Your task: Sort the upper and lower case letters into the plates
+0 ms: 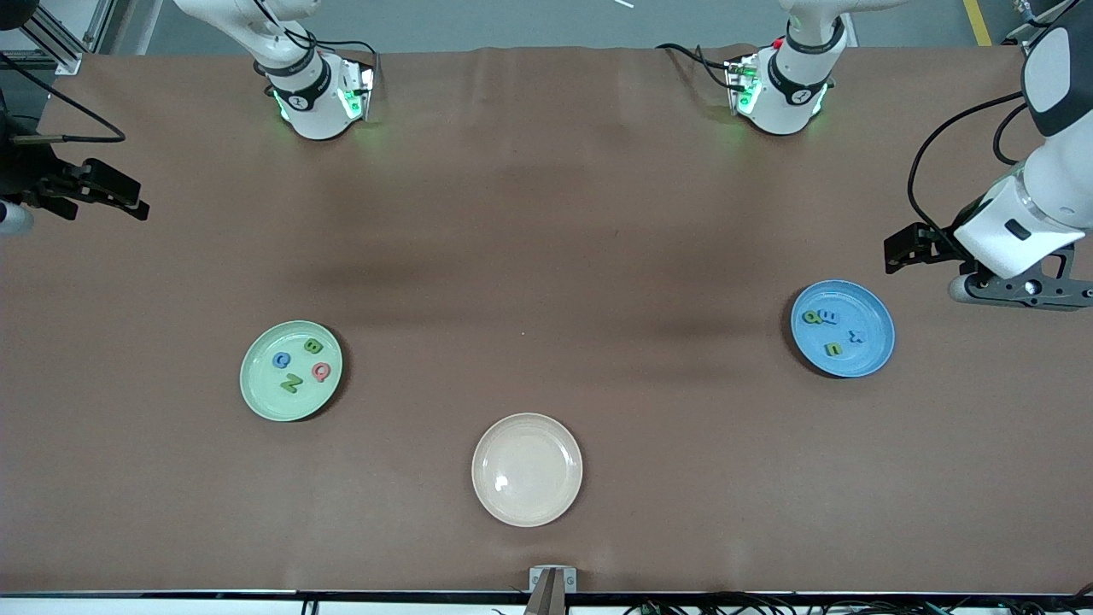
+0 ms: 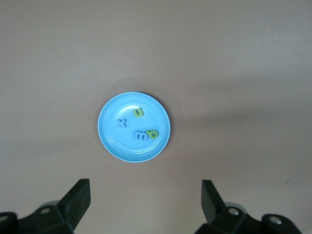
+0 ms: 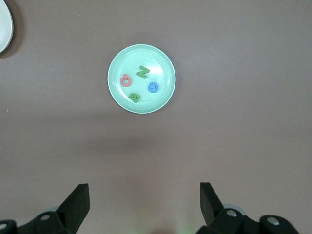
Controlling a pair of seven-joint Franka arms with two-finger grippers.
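Observation:
The mint green plate (image 1: 256,386) (image 3: 161,62) lies toward the right arm's end of the table. It holds several letters: a green B (image 1: 312,346), a blue C (image 1: 281,360), a pink Q (image 1: 320,371) and a green N (image 1: 291,383). The sky blue plate (image 1: 880,330) (image 2: 126,146) lies toward the left arm's end with several green and blue lower case letters (image 2: 140,112) in it. My left gripper (image 1: 909,249) (image 2: 145,187) hangs open and empty over bare table beside the blue plate. My right gripper (image 1: 132,198) (image 3: 144,190) hangs open and empty at the table's edge, well apart from the green plate.
A cream-beige plate (image 1: 527,427) (image 3: 4,29) with nothing in it sits nearer the front camera, between the two coloured plates. Both my arms reach in from the table's opposite ends. Brown cloth covers the whole table.

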